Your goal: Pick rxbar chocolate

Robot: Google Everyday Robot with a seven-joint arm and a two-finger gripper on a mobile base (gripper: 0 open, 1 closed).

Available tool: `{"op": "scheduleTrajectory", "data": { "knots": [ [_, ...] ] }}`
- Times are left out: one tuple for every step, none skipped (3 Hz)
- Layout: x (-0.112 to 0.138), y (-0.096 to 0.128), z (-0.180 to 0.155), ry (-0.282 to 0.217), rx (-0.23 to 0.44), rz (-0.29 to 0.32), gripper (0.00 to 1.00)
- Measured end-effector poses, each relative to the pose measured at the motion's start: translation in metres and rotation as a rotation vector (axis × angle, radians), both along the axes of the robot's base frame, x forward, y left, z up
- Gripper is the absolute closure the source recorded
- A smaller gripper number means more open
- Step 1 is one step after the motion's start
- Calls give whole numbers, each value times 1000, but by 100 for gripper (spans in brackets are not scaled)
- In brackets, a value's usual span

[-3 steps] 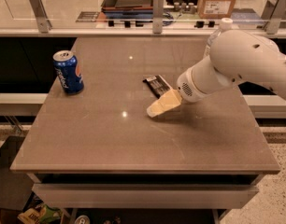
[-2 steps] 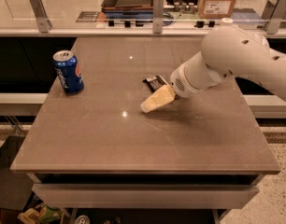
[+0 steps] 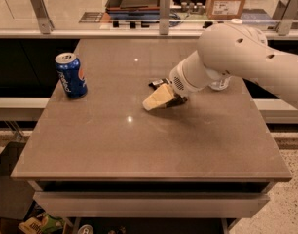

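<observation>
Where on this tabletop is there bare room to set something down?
Bare: the whole front half of the brown tabletop, and the stretch between the blue soda can and the tan pincer. Crowded: mid-table, where the pincer sits by the dark-wrapped snack bar.

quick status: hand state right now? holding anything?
The hand: cannot be told whether open or closed; it sits low, just in front of the rxbar chocolate, partly hiding it.

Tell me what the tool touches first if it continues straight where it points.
Probably the table top just ahead: the tool points down and left in view. The rxbar chocolate lies behind it, the blue can off that line. Depth is unclear.
</observation>
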State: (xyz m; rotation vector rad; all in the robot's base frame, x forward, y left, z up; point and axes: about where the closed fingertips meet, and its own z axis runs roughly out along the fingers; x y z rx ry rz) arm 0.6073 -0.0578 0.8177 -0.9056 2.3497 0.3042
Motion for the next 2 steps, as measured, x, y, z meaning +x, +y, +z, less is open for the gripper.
{"op": "scheduleTrajectory", "data": {
  "knots": [
    [4,0,-2,-29,-38,20,39],
    [5,-1,-2,-48,-58,33,62]
  ]
}}
